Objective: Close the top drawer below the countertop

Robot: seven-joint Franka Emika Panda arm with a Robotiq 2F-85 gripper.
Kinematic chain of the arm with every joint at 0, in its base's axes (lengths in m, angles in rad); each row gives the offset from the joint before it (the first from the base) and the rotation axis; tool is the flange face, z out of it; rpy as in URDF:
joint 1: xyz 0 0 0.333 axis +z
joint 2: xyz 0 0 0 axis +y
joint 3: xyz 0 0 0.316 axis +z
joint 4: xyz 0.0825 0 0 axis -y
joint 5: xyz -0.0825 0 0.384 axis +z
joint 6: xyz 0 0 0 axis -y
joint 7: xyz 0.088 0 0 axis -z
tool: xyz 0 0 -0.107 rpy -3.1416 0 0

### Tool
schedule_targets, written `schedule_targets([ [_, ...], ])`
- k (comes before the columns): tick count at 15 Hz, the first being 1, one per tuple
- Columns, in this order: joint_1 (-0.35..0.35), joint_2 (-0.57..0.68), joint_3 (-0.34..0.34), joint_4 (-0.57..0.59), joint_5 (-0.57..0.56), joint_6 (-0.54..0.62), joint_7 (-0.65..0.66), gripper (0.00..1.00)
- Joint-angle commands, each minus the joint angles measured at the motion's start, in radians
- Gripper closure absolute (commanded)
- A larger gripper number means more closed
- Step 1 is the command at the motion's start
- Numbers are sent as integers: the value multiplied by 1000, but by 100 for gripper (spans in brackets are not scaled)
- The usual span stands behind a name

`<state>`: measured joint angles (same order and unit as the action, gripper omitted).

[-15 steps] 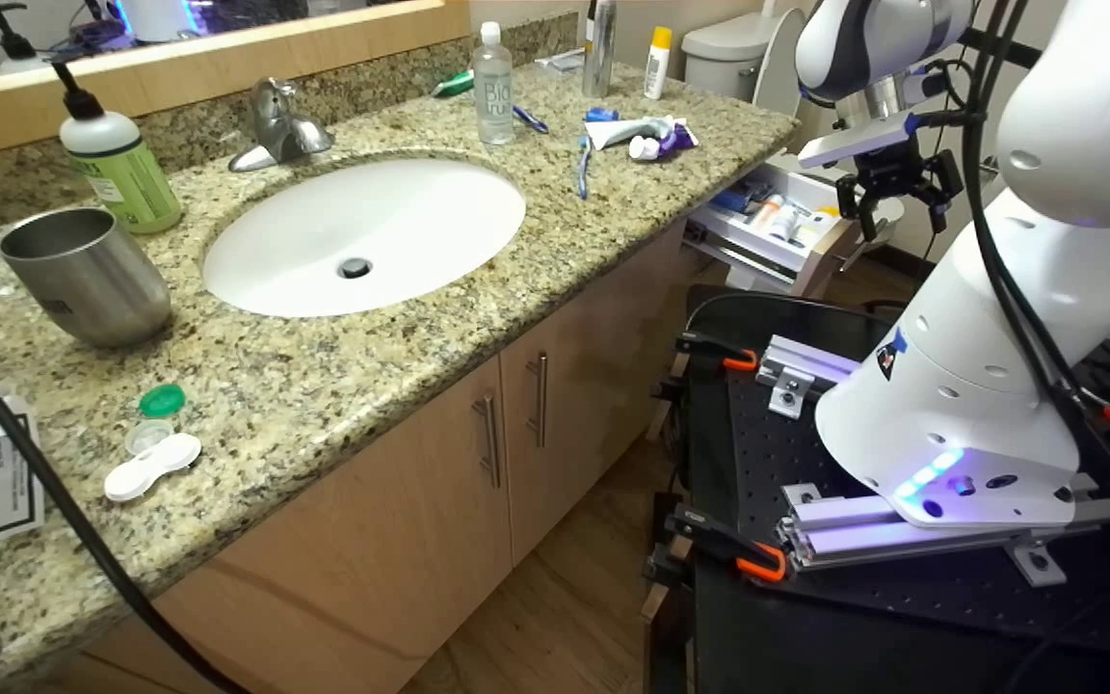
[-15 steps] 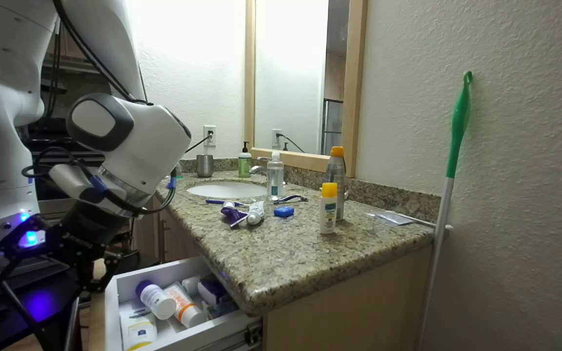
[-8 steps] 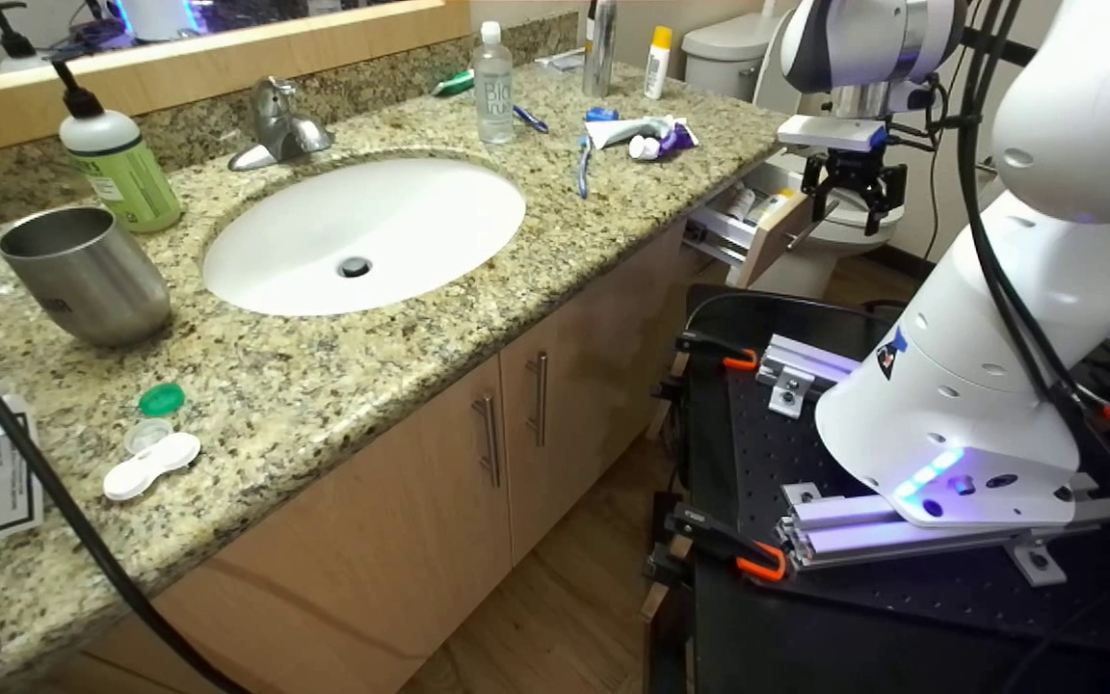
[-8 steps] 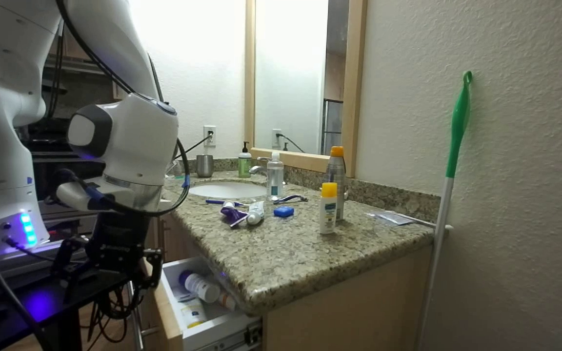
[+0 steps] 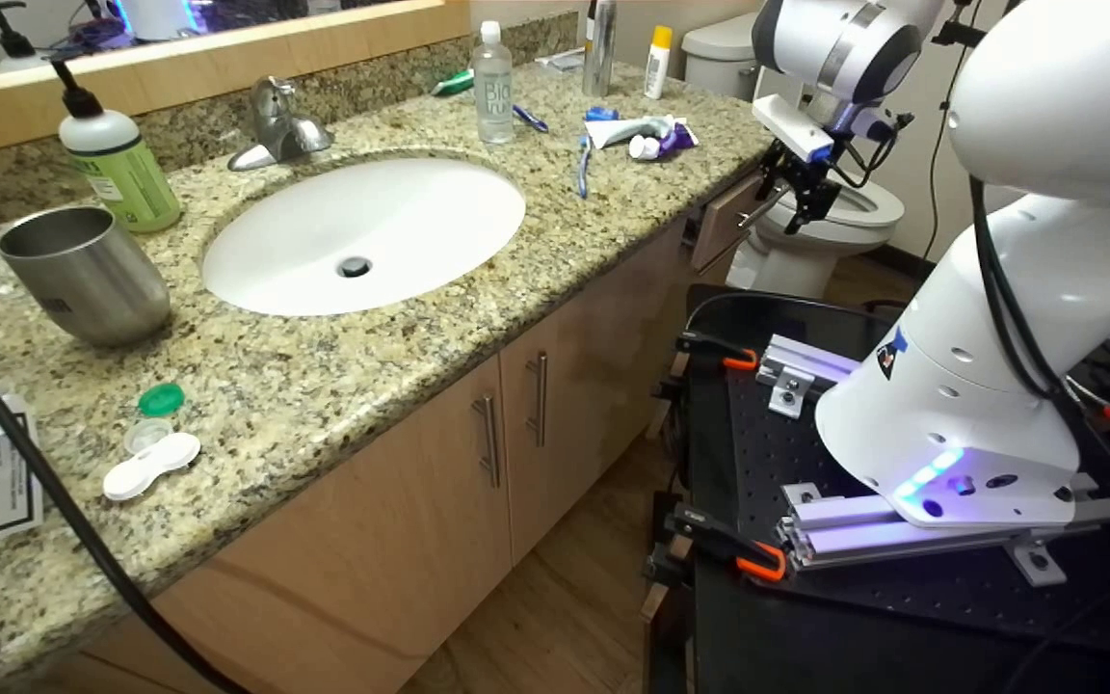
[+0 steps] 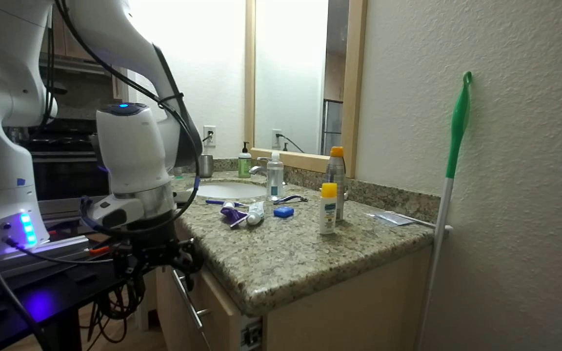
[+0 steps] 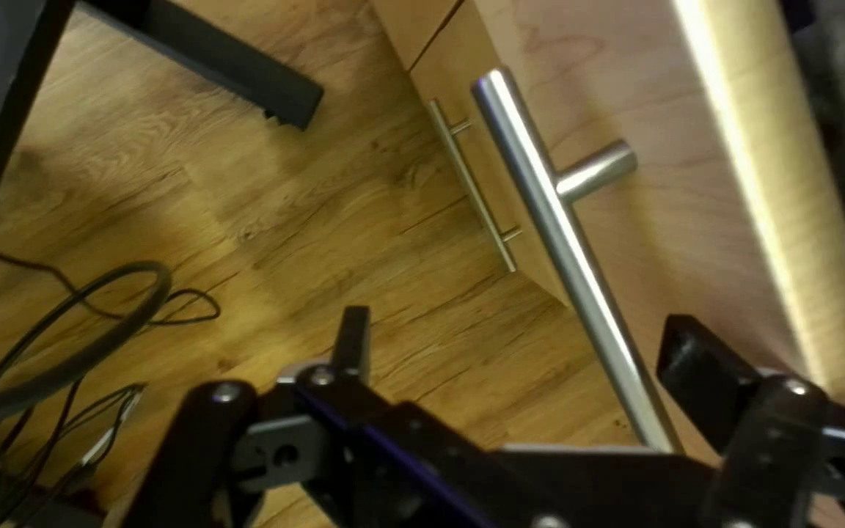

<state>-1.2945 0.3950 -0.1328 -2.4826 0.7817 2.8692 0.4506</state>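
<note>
The top drawer (image 5: 724, 224) has a light-tan front with a metal bar handle (image 7: 591, 279). It stands slightly out from under the granite countertop (image 5: 324, 376); a piece of its metal slide shows at the side in an exterior view, beside the drawer front (image 6: 222, 307). Its inside is hidden. My gripper (image 7: 519, 330) is open, fingers wide apart. In the wrist view the handle bar runs between the fingers, and the right finger is close to the drawer front. I cannot tell whether a finger touches it. In an exterior view the gripper (image 6: 160, 280) is near the countertop's front edge.
A yellow-capped bottle (image 6: 329, 209), toothpaste tubes (image 5: 627, 130) and a clear bottle (image 5: 494, 87) stand or lie on the countertop. A toilet (image 5: 849, 217) is beyond the drawer. The black robot table (image 5: 757, 617) stands opposite the cabinet doors (image 5: 594, 376). Cables (image 7: 85, 330) hang nearby.
The drawer has slid far inward under the countertop, and its contents no longer show. My gripper has moved with it toward the cabinet, and the wrist has turned.
</note>
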Motion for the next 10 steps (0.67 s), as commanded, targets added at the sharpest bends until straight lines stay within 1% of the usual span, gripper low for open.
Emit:
schedule_targets([
  [1, -198, 21, 230, 41, 281, 38, -215, 0],
  [2, -216, 31, 248, 43, 363, 40, -289, 0],
  [3, -215, 47, 240, 28, 362, 30, -306, 0],
  [4, -157, 49, 164, -24, 200, 4, -251, 0],
  [5, -152, 41, 147, -40, 152, -11, -256, 0],
  [6, -51, 40, 41, -46, 118, -48, -253, 0],
  [7, -25, 15, -8, -53, 39, -77, -236, 0],
  [10, 80, -6, -166, -60, -161, -136, -207, 0],
])
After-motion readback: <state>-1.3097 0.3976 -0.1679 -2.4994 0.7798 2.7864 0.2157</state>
